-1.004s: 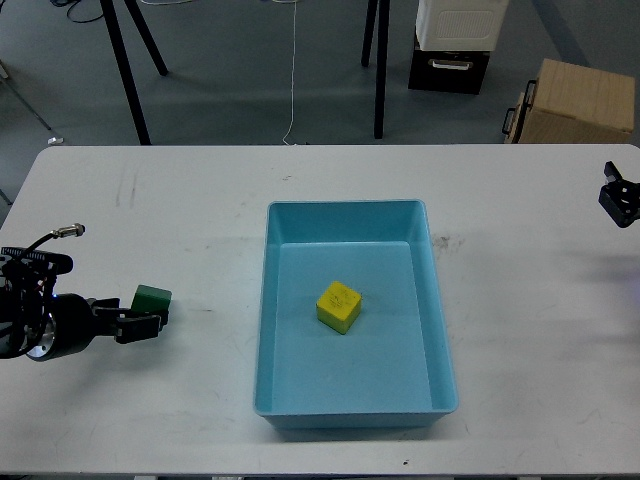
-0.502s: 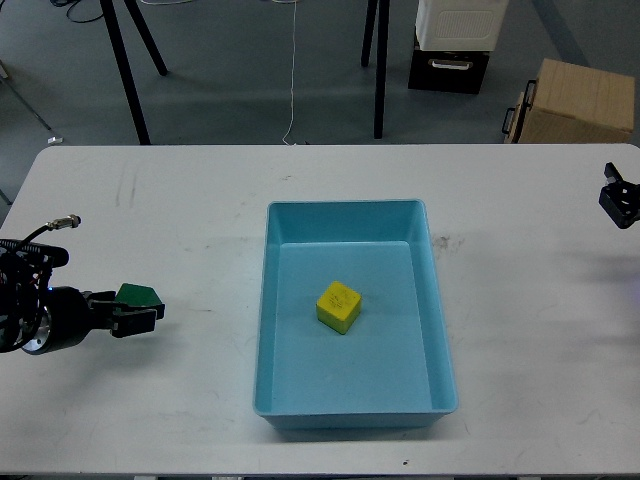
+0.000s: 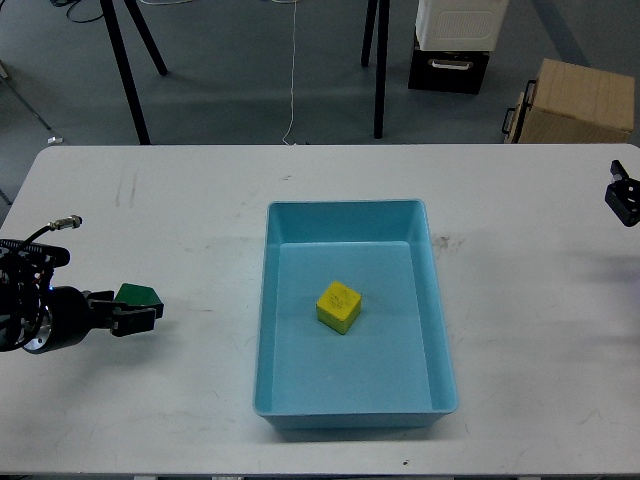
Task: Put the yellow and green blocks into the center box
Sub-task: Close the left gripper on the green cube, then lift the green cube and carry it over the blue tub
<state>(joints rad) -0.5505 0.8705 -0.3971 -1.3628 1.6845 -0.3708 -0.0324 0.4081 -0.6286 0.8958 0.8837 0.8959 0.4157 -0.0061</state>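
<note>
**Head view: green block at open L claw, yellow block in box**

- White desk (image 3: pixel 200 200) w/ light blue rectangular box (image 3: pixel 440 330) at center, long axis running away from the robot.
- Yellow block (image 3: pixel 339 306) lies on the box floor, approx. mid-box, turned slightly askew to the walls, clear of all four walls.
- Green block (image 3: pixel 137 295) is at desk's L side, well apart from the box. L claw (image 3: pixel 133 314) is open, its fingers in front of the block's lower part; block top shows above the fingers. Can't tell whether the block is lifted or touching the desk.
- L arm comes in from L edge, low over the desk, cable looping above it.
- R claw (image 3: pixel 624 200) at far R edge, partly cropped, seen small and dark; fingers can't be told apart, so spread/pressed state unknown. Holds nothing visible.
- Bkgd: cardboard box (image 3: pixel 580 100) on floor beyond desk; black stand legs (image 3: pixel 125 60).
</note>
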